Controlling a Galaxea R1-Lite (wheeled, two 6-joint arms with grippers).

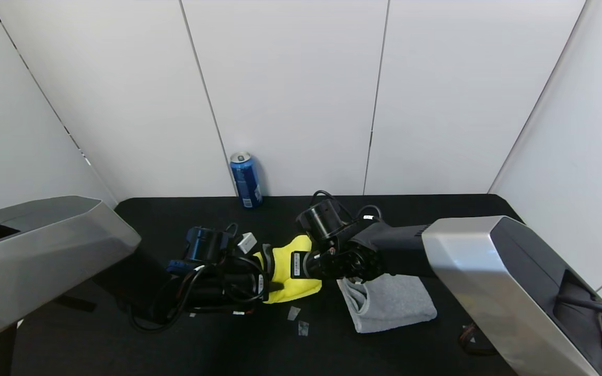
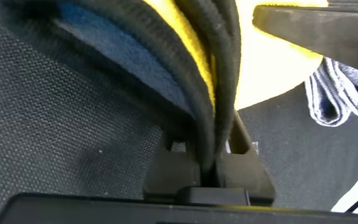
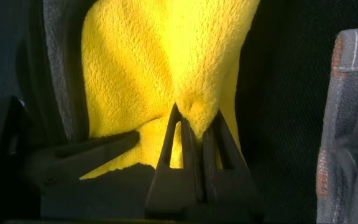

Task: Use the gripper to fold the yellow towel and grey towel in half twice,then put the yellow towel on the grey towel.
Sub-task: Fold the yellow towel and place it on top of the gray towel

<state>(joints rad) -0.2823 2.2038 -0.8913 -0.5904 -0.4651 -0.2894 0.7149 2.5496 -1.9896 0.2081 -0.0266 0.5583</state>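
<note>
The yellow towel (image 1: 291,277) lies bunched on the black tabletop (image 1: 416,214) between the two arms, near the middle of the table, with its left and right edges each caught in a pincer. The left gripper (image 1: 265,271) has its fingers pressed together on the towel's black-edged border (the left wrist view shows several stacked layers, yellow and grey-blue, squeezed in the jaws (image 2: 207,158)). The right gripper (image 1: 301,265) is likewise clamped tight, pinching a peaked fold of yellow plush (image 3: 194,115) between its narrow fingers (image 3: 169,155). Just to the right of the yellow cloth, partly under the right arm, sits the grey towel (image 1: 390,305), already folded into a compact rectangle; the two towels are near each other but apart, and orange patches show along its edge in the right wrist view (image 3: 347,124). A blue drink can (image 1: 245,179) stands upright at the far edge of the table against the white wall panels (image 1: 290,89). Two small scraps of tape (image 1: 298,319) lie on the tabletop in front of the yellow towel.
</note>
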